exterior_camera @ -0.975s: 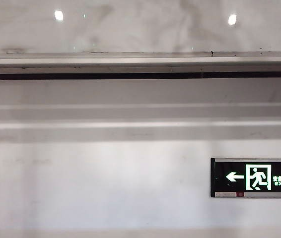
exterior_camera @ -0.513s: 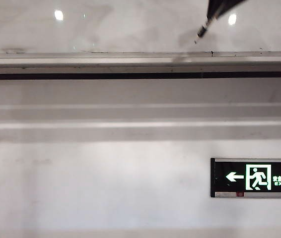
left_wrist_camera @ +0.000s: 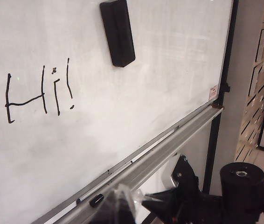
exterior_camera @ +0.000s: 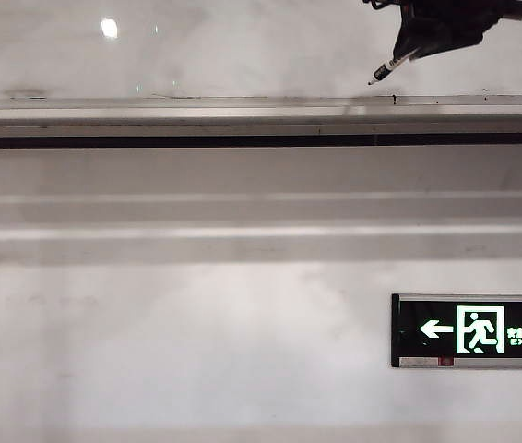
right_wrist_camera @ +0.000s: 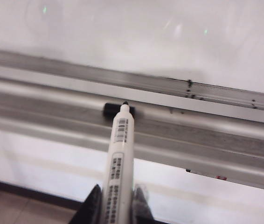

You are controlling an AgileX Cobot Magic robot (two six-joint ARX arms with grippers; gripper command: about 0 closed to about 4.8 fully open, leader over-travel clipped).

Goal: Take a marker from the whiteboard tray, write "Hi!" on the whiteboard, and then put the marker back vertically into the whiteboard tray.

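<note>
My right gripper point(right_wrist_camera: 117, 198) is shut on the marker point(right_wrist_camera: 119, 158), a white barrel with printed labels and a bare black tip. The tip points at a black cap point(right_wrist_camera: 113, 109) lying in the whiteboard tray point(right_wrist_camera: 192, 135). Above the tray is the glossy whiteboard point(right_wrist_camera: 146, 32). In the exterior view the right gripper point(exterior_camera: 415, 44) hangs at the top right, with the marker point(exterior_camera: 392, 66) slanting down-left just above the whiteboard tray point(exterior_camera: 196, 115). The whiteboard point(left_wrist_camera: 136, 93) carries "Hi!" point(left_wrist_camera: 38, 93) in black. My left gripper point(left_wrist_camera: 120, 210) is a dark blur near the cap point(left_wrist_camera: 96, 200).
A black eraser point(left_wrist_camera: 117, 30) sticks to the whiteboard above the writing. A thin white pen point(left_wrist_camera: 122, 170) lies along the tray's back edge. Dark arm parts point(left_wrist_camera: 241, 186) stand beside the board's frame. Below the tray, a green exit sign point(exterior_camera: 473, 330) hangs on the matt wall.
The right gripper has come down into the exterior view from the top right with the marker. A second ago it was out of view; now the marker sits lower and slants flatter.
</note>
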